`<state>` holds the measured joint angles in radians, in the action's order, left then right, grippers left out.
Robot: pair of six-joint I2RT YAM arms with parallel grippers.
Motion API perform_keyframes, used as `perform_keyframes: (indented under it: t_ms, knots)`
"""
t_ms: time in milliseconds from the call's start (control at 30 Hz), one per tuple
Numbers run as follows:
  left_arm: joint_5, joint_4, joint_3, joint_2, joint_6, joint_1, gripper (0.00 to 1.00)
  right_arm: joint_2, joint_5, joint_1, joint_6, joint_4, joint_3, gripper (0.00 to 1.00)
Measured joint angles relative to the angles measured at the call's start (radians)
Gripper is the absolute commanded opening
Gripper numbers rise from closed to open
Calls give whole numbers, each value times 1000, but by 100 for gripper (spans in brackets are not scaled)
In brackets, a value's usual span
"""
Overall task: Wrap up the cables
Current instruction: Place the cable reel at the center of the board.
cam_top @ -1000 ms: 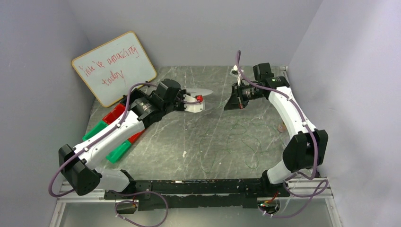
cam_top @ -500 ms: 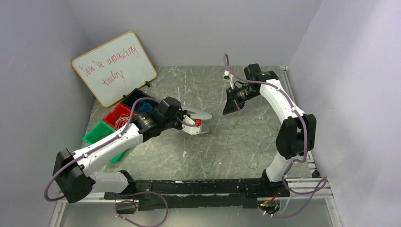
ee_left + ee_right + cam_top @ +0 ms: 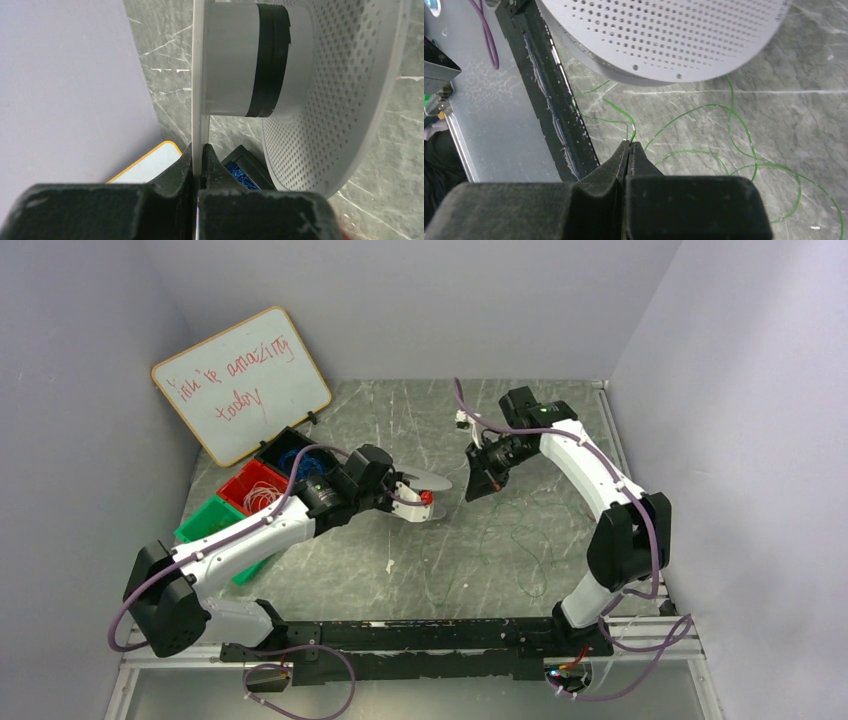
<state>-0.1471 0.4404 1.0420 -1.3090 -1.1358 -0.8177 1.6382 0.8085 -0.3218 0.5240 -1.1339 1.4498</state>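
A thin green cable [image 3: 520,540] lies in loose loops on the marble table right of centre; the right wrist view shows its strands [image 3: 744,135] on the table. My right gripper [image 3: 630,144] is shut on one end of the cable, held above the table near the middle [image 3: 478,483]. My left gripper [image 3: 198,155] is shut on the flat flange of a white perforated spool [image 3: 350,90]. In the top view the spool [image 3: 425,483] is held just left of the right gripper. The spool's hub [image 3: 245,60] carries a black band.
Green, red and black bins [image 3: 250,495] stand at the left, the black one holding blue wire [image 3: 240,174]. A whiteboard [image 3: 240,380] leans on the back left wall. A black rail [image 3: 549,100] runs along the table's near edge.
My left arm has swung the spool nearer, uncovering the bins. My right gripper has moved left towards the spool, pulling the cable end with it.
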Motion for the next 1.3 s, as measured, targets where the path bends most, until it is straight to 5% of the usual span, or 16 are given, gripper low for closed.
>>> perform_keyframes:
  t_ms: [1300]
  knots:
    - [-106, -19, 24, -56, 20, -68, 2, 106, -77, -175, -70, 77, -30, 0]
